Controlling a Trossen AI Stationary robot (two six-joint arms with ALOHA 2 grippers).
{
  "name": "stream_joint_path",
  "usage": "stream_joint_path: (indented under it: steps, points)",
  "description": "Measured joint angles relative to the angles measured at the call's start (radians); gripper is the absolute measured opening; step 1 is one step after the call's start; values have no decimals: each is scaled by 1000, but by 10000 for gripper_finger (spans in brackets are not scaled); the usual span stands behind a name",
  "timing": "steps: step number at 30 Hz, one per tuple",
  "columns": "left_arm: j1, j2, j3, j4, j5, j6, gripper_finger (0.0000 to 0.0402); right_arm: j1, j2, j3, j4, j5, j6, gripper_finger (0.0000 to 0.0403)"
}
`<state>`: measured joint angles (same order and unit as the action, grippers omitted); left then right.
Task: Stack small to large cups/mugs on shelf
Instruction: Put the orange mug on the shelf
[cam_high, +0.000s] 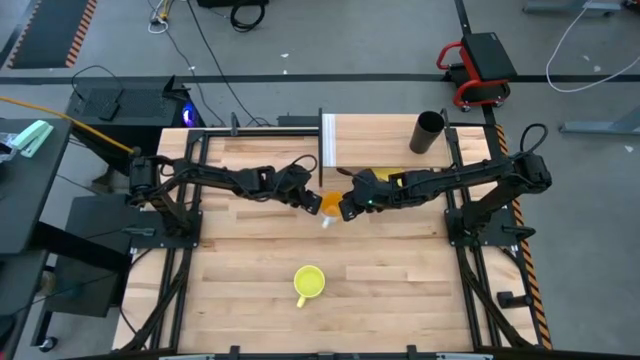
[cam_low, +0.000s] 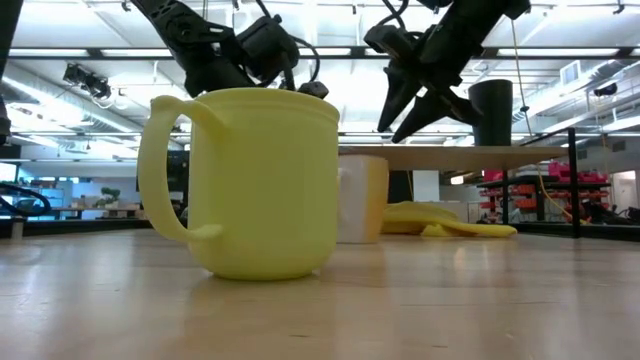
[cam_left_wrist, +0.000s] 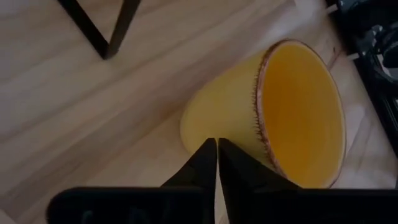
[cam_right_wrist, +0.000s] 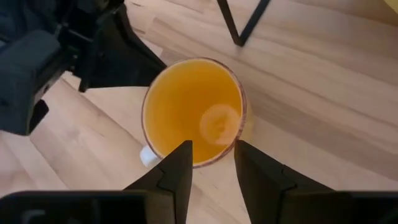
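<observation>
The orange cup (cam_high: 329, 203) with a pale base stands upright on the tabletop, just in front of the shelf (cam_high: 390, 150), and shows in the low view (cam_low: 364, 198). My left gripper (cam_left_wrist: 217, 155) is shut, with its tips at the cup's outer wall (cam_left_wrist: 217, 112) on the table's left side. My right gripper (cam_right_wrist: 212, 163) is open and hangs above the cup's rim (cam_right_wrist: 193, 112); the low view (cam_low: 412, 112) shows it clear of the cup. The tall black cup (cam_high: 429, 131) stands on the shelf board. The yellow mug (cam_high: 308, 283) stands near the table's front edge. My left gripper's shut fingertips (cam_left_wrist: 208, 152) lie against the picture of the orange cup's outer wall, coming slanting down from the table's left. I cannot tell whether they touch it; the yellow mug hides that spot in the low view.
The shelf's white end panel (cam_high: 327, 140) and thin black posts (cam_right_wrist: 239, 25) stand close behind the cup. A flat yellow banana-like thing (cam_low: 450, 222) lies under the shelf. The yellow mug (cam_low: 250, 180) fills the low view's foreground.
</observation>
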<state>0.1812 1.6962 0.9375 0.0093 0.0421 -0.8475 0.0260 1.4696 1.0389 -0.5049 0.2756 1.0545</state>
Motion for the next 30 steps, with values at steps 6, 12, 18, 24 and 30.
stream_joint_path:
  steps: [6, 12, 18, 24, 30]
  points:
    - [-22, 0, 0, 24, 0, -4, 15, 0, 0, 0, -60, 0, 27, 126]
    - [-36, 0, 0, 32, 2, -4, 8, 0, 0, 0, -76, 0, 52, 128]
    - [-35, 0, 0, 28, 2, 3, 30, 0, 15, 0, -77, 0, 54, 128]
    - [-35, 0, 0, -4, 2, 21, 29, 22, 50, 0, -75, 24, 51, 130]
    - [-31, 0, 0, -31, 0, 28, 17, 17, 49, 0, -62, 52, 69, 127]
